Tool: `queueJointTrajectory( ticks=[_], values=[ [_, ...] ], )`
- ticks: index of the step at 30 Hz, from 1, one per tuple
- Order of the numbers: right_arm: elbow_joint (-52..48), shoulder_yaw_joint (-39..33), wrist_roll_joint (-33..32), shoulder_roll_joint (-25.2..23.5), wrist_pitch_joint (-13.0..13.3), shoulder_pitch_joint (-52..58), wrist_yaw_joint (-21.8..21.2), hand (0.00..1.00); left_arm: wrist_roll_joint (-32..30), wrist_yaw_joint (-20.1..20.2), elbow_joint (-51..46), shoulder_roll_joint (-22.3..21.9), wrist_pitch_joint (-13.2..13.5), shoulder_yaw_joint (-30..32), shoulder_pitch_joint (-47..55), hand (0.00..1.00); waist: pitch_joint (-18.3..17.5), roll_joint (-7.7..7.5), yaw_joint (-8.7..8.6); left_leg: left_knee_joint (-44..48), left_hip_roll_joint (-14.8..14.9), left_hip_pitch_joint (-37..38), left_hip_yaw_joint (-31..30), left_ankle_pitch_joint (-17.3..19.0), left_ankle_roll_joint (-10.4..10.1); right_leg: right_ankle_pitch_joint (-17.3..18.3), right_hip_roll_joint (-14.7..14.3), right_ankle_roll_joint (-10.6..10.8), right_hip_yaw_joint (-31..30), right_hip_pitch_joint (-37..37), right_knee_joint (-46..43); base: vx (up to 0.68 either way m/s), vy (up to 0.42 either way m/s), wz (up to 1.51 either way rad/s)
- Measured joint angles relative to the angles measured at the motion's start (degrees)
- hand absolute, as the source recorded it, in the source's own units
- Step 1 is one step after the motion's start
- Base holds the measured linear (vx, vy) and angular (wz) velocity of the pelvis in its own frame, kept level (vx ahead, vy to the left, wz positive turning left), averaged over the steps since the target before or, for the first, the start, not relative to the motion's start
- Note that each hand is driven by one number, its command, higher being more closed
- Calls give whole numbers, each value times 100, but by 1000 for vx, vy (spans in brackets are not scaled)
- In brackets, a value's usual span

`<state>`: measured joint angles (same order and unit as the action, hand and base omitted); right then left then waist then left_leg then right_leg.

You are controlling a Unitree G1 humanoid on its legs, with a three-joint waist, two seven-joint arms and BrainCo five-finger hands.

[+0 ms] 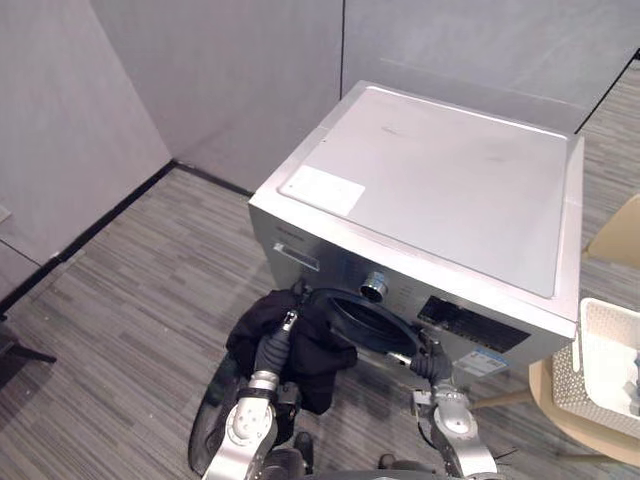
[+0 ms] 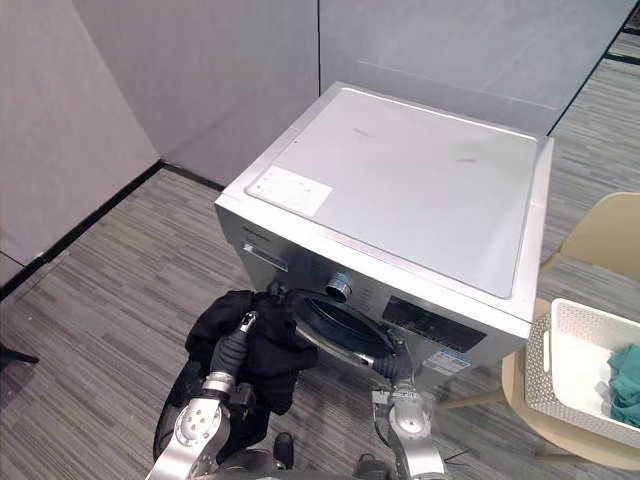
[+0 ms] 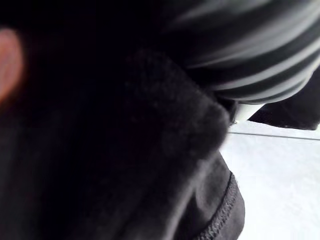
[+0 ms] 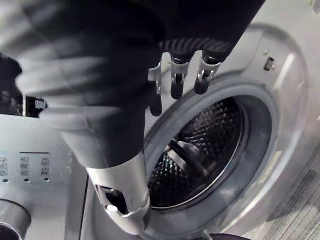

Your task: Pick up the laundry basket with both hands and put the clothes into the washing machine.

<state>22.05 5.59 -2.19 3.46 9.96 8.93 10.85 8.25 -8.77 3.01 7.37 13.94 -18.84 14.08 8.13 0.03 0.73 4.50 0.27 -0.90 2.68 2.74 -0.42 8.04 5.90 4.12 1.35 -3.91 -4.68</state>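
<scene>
Black garment (image 1: 322, 362) at washer (image 1: 440, 190), left hand (image 1: 281, 335) — buried

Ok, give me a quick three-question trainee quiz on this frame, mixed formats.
1. True or false: the white basket sits on top of the washing machine.
2. The garment at the left hand, by the drum opening, is: A black, B teal, C white.
3. Fill in: the cloth in the basket is ____.
Key: 1 false, it sits on the beige chair; 2 A; 3 teal.
</scene>
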Motion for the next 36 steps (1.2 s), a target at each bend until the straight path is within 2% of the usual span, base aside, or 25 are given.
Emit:
queueJointTrajectory(
  ticks=[11,14,16,18,19,21,22,24,26,30,31,32,35,36],
  values=[
    [-112,537,331,211,46,34,-338,0,-122,119,229,172,1,-197,-33,100,-43,83,-26,-272,71,199,341,-96,-16,-200,-77,27,-303,51,88,-12,-4,-17],
    [-101,620,464,319,46,-82,-328,0,-121,113,264,160,0,-193,-106,100,39,119,-25,77,115,-223,523,-24,55,-218,-67,22,-492,565,-274,-124,33,-31],
    [-92,617,502,430,37,-481,-294,0,-116,98,314,117,9,-105,-510,100,486,186,-87,1109,240,-1146,646,313,134,-127,-125,66,-640,1457,-1081,-252,34,-37],
    [-92,622,502,494,25,-709,-206,0,-107,79,392,114,7,-33,-749,100,688,163,-140,1593,278,-1599,729,468,168,18,-119,118,-641,1949,-1564,-308,40,-32],
    [-97,621,502,498,2,-939,-89,0,-101,20,487,77,-1,62,-1057,100,953,128,-198,2146,316,-2106,843,726,155,247,-96,168,-666,2544,-2156,-337,55,-25],
    [-118,614,502,496,-52,-1134,11,0,-69,-69,506,41,-5,147,-1341,100,1204,121,-293,2673,379,-2639,904,927,193,339,-98,151,-728,3092,-2603,-295,76,-24],
    [-155,609,501,494,-63,-1133,68,0,-22,-128,506,27,-7,151,-1421,100,1232,109,-294,2770,397,-2812,927,935,203,337,-106,150,-752,3270,-2679,-290,96,-34],
    [-723,588,501,376,-161,-1008,233,0,19,-287,504,-79,-7,310,-1732,100,1434,36,-243,3315,634,-3398,1099,1103,205,337,-134,149,-745,3870,-3037,-226,75,-57],
    [-1272,551,482,218,-145,-860,403,0,88,-438,504,-135,-16,382,-2029,100,1515,-49,-162,4075,947,-4002,1180,1378,310,341,-219,161,-672,4501,-3613,-135,33,-57],
    [-1492,183,409,-22,-135,-904,549,0,134,-607,504,-312,-34,369,-2720,100,1656,-190,-142,4704,1231,-4986,1158,1473,358,383,-315,221,-598,5459,-4082,-87,-11,-24],
    [-1492,-20,332,-87,-135,-873,582,0,164,-665,504,-336,-38,374,-3009,100,1661,-199,-143,5013,1373,-5423,1140,1570,357,384,-397,220,-603,5885,-4296,-45,-18,-30],
    [-1492,-56,302,-88,-137,-868,592,0,198,-673,504,-336,-38,374,-3074,100,1661,-199,-145,5075,1393,-5513,1133,1587,371,384,-407,220,-603,5977,-4352,-27,-10,-32],
    [-1435,-374,156,-85,-130,-830,672,0,293,-811,508,-300,-58,481,-3894,100,1675,-219,-193,5680,1581,-6340,1081,1749,397,443,-513,183,-629,6815,-4883,-12,3,-24],
    [-1433,-479,35,-98,-118,-774,675,0,339,-914,543,-220,-58,570,-4328,100,1675,-219,-277,5940,1591,-6685,1003,1814,422,525,-518,224,-620,7148,-5169,0,0,0]
  ],
)
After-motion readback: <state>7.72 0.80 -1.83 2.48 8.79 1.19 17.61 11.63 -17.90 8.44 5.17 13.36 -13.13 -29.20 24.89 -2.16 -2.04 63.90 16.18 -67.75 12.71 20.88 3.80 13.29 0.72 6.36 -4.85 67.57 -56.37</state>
